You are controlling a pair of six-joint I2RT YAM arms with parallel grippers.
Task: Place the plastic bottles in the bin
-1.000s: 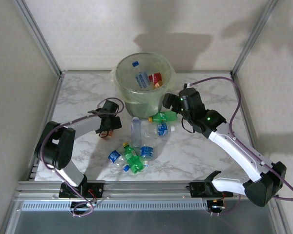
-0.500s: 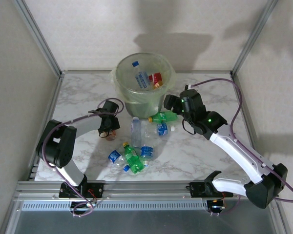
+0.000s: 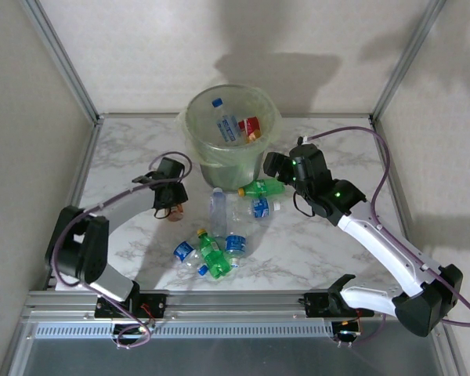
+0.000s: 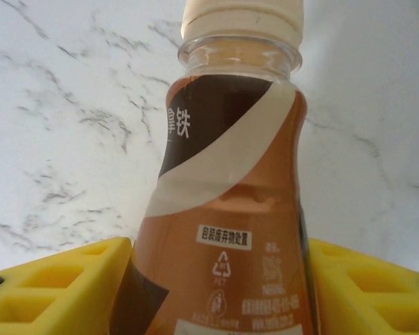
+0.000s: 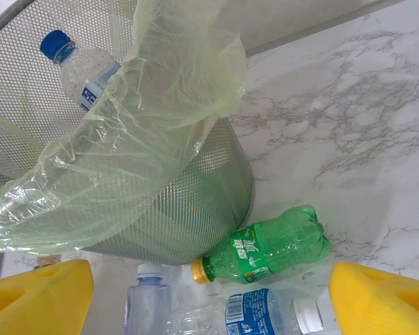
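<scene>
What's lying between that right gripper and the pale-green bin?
A green plastic bottle with a yellow cap, lying on its side beside the bin's base; the right wrist view shows it.

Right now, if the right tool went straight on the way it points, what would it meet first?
Probably the side of the pale-green bin, in front of the open fingers of the right tool; the green bottle sits just below, against the bin. Depth is unclear.
</scene>
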